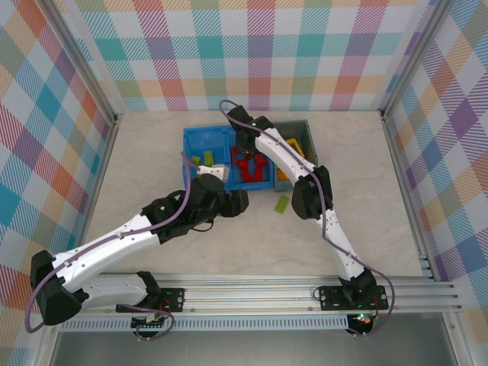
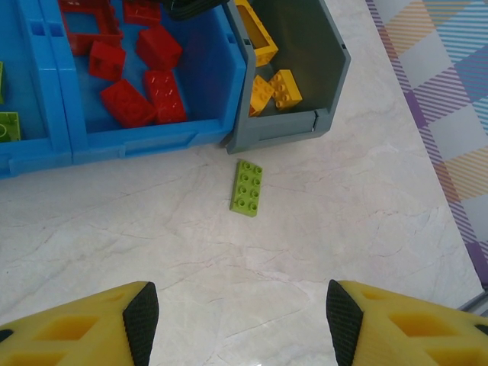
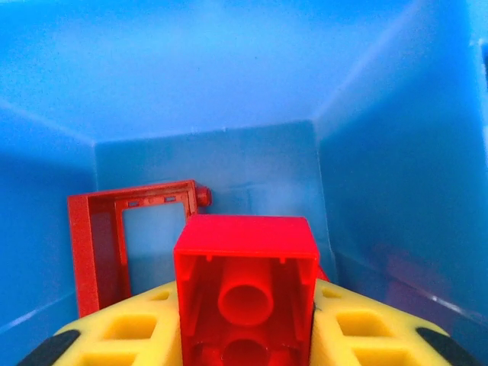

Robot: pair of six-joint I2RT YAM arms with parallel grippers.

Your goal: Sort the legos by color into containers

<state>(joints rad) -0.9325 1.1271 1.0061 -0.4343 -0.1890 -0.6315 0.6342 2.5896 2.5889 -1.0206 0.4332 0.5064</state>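
White shells and black joints are seen on the left arm (image 1: 114, 244), lower left, and the right arm (image 1: 339, 236), centre right. Purple cables (image 1: 28, 314) are looped along both. The fingers (image 2: 69, 332) are moulded yellow, with black pads (image 2: 141, 320).

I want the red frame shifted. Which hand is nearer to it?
Right. The right hand, holding a red brick, is in the blue bin just before the red frame; the left hand hangs open over the table, outside the bin.

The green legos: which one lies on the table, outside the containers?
The light green brick near the grey bin; the other green legos lie inside the blue bin.
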